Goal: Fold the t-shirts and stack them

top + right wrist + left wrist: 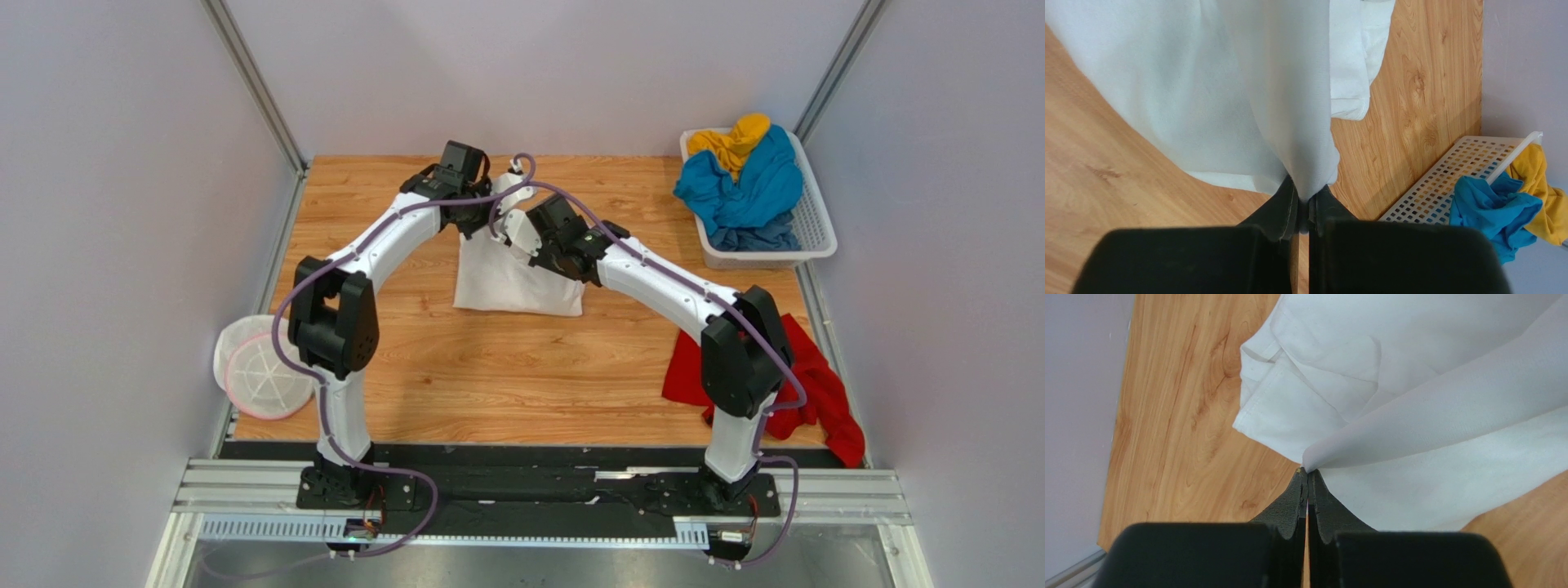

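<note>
– Which step are you on?
– Folding the white shirt [513,284], mid-table. Your left gripper [1308,473] and right gripper [1309,199] are each clamped tight on a raised edge of it.
– Next move?
– Probably carry that edge across evenly, lay it flat, then release. The red shirt [812,382] lies by your right base.

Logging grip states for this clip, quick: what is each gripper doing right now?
Left gripper: closed, pinching a fold of the white t-shirt.
Right gripper: closed, pinching a fold of the same white t-shirt.
</note>
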`<control>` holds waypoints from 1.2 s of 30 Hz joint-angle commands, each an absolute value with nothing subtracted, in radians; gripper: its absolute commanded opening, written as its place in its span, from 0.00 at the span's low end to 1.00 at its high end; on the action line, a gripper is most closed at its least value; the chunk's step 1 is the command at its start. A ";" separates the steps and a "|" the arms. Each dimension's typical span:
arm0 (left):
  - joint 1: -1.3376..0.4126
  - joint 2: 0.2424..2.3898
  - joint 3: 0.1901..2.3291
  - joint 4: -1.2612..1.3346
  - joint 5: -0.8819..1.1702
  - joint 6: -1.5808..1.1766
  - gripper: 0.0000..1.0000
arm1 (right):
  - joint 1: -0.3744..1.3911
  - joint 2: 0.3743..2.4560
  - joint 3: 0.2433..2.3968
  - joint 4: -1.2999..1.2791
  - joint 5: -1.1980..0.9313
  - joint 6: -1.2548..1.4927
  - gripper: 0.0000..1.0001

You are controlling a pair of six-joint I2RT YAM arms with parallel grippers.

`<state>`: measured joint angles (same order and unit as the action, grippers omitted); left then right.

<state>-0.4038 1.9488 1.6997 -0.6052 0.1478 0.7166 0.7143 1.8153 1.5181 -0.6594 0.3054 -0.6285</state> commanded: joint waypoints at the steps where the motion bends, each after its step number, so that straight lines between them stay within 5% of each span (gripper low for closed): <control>1: -0.382 2.035 1.810 -0.575 0.112 0.759 0.00 | 0.663 1.906 1.615 -0.617 0.282 -0.684 0.00; 28: -0.360 2.396 2.069 -0.390 -0.034 0.770 0.00 | 0.515 2.279 1.893 -0.514 0.322 -0.815 0.01; 31: -0.360 2.393 2.062 -0.368 -0.052 0.756 0.04 | 0.509 2.296 1.908 -0.496 0.342 -0.819 0.12; 33: -0.360 2.388 2.049 -0.351 -0.061 0.749 0.13 | 0.506 2.306 1.919 -0.489 0.356 -0.819 0.32; 36: -0.362 2.376 2.034 -0.334 -0.067 0.739 0.22 | 0.502 2.321 1.940 -0.476 0.374 -0.822 0.40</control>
